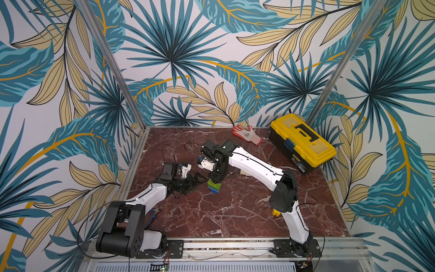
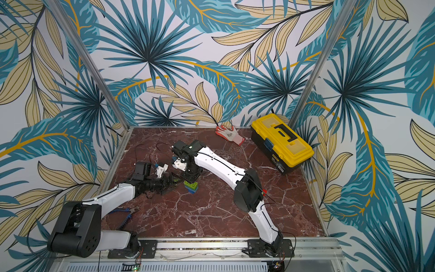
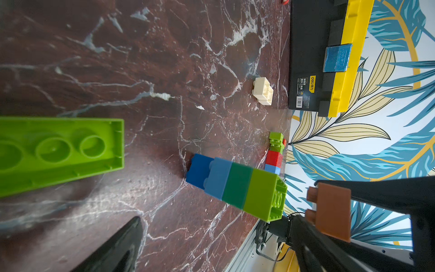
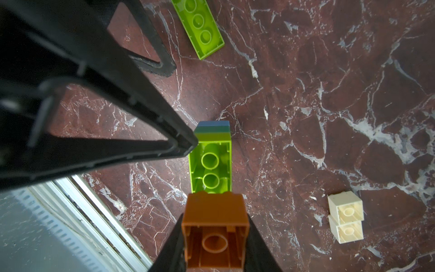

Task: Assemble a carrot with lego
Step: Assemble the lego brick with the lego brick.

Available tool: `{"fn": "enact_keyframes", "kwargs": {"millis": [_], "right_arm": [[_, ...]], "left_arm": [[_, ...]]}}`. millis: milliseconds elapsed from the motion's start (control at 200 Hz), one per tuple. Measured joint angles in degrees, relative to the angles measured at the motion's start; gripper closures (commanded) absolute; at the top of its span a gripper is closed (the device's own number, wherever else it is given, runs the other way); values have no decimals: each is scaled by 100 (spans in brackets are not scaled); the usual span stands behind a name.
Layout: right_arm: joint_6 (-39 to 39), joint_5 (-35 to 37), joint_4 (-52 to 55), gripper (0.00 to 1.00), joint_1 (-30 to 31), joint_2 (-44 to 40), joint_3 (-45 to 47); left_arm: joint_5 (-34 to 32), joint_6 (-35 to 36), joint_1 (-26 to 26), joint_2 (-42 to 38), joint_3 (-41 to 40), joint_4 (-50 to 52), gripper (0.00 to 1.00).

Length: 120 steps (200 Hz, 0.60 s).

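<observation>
lego stack (image 3: 237, 186) stands upright on worktop (image 1: 235, 212). right pincer (image 4: 215, 247) clamped on orange brick (image 4: 215, 233) just above its lime top; left pincer (image 4: 181, 106) spread wide beside it. judged: bricks light, stiff, slick; pinch flat sides.

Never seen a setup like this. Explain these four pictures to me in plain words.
Two white-and-black robot arms stand at a red marble table. Two pictures look down from two overhead cameras; two more come from cameras on the arms' wrists. The right gripper is shut on a small orange plastic brick, held just above a standing stack of blue and green bricks, not touching. The left gripper is open beside the stack. Also lying there: a long lime-green brick, two cream bricks, a yellow toolbox and a red-and-white glove.
</observation>
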<state>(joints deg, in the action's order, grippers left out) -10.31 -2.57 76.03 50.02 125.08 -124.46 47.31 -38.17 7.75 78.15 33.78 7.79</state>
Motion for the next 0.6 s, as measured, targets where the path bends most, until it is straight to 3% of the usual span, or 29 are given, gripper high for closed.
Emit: {"fn": "enact_keyframes", "kwargs": {"millis": [601], "right_arm": [[-111, 79, 238, 67, 0, 407, -295]], "left_arm": [[55, 17, 118, 391, 0, -125, 0]]}}
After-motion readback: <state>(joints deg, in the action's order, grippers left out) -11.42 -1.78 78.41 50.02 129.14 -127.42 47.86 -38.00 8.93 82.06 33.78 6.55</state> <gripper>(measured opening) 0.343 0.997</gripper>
